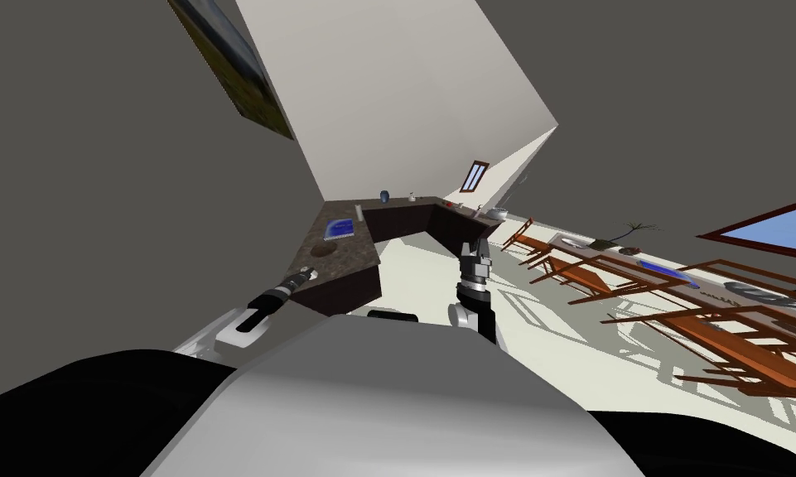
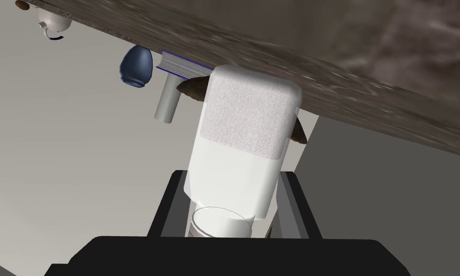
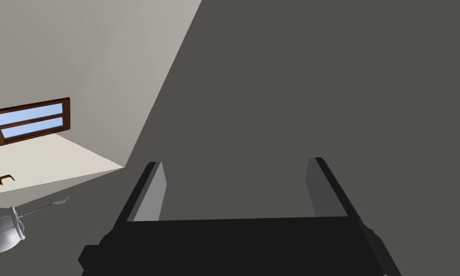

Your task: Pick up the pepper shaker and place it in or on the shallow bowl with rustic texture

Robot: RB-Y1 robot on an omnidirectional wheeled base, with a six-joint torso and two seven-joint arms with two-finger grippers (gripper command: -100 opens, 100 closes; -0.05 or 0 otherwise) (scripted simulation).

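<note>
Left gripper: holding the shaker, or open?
Shut on it: the left gripper presses both sides of the white pepper shaker.

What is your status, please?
Left gripper shut on pepper shaker. Right gripper open, idle. Brown bowl on counter just beyond shaker; nothing seen between.

Flat, even light; blue daylight in window [image 1: 475, 175]. Thin slatted shadows beneath chairs [image 1: 553, 272] on pale floor [image 1: 417, 269]. Walls [image 1: 404, 83] splayed toward head-view corners; countertop [image 2: 367, 57] texture smeared close up.

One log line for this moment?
left gripper: shut on white pepper shaker | bowl: brown, beyond shaker, on counter | right gripper: open
</note>
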